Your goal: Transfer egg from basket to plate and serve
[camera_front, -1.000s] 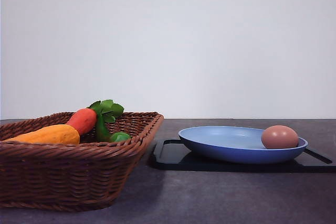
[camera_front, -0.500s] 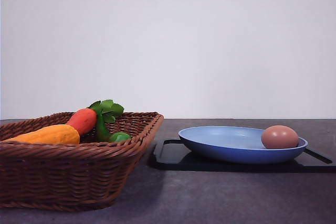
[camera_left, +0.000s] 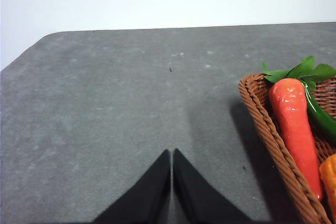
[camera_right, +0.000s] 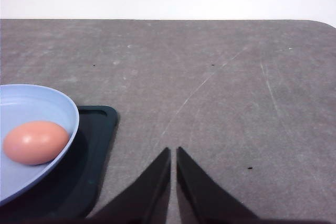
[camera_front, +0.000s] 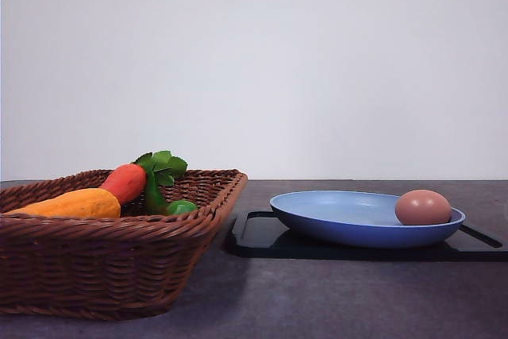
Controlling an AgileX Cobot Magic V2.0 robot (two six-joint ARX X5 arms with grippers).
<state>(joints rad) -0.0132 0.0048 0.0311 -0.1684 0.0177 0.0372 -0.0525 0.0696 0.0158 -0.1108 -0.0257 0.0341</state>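
Resting in the plate [camera_front: 361, 220] near its right rim, the egg [camera_front: 423, 207] sits out of the basket [camera_front: 103, 263], plate seated on a black tray [camera_front: 262, 237], seemingly ready for serving.

Left wrist view: left pincer [camera_left: 171, 182] shut and empty above bare tabletop [camera_left: 105, 108], basket beside it.

Right wrist view: right pincer [camera_right: 173, 179] closed, holding nothing, egg [camera_right: 35, 142] well apart to one side.

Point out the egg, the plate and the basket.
egg [camera_front: 423, 207], front view, middle of its shell.
plate [camera_front: 333, 210], front view, bare inner surface.
basket [camera_front: 103, 263], front view, near woven wall.
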